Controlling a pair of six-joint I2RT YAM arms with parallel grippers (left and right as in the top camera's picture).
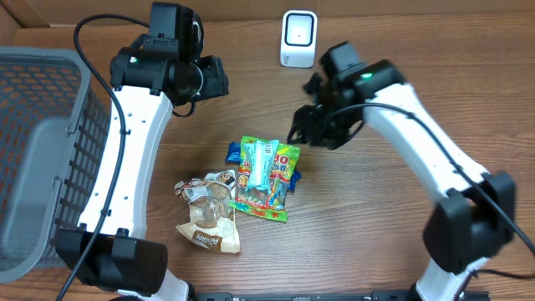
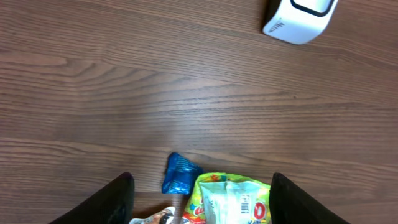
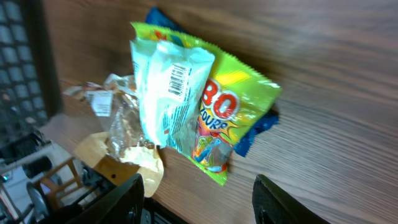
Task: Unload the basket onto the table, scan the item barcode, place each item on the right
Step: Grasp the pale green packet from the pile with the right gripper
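Note:
Several snack packets lie in a heap mid-table. A pale teal packet (image 1: pixel 257 167) (image 3: pixel 166 93) lies on a green candy bag (image 1: pixel 280 180) (image 3: pixel 239 112), its barcode (image 3: pixel 178 79) facing up. A blue packet (image 1: pixel 233 152) (image 2: pixel 181 173) pokes out behind them. The white scanner (image 1: pixel 298 38) (image 2: pixel 298 17) stands at the far edge. My right gripper (image 1: pixel 301 130) (image 3: pixel 198 183) hovers open just right of the heap, nothing between its fingers. My left gripper (image 1: pixel 213 79) (image 2: pixel 200 182) is open above the table, behind the heap.
A clear and brown bag (image 1: pixel 209 216) (image 3: pixel 121 121) lies at the heap's near left. A grey mesh basket (image 1: pixel 42 150) fills the left side of the table. Bare wood lies between the heap and the scanner.

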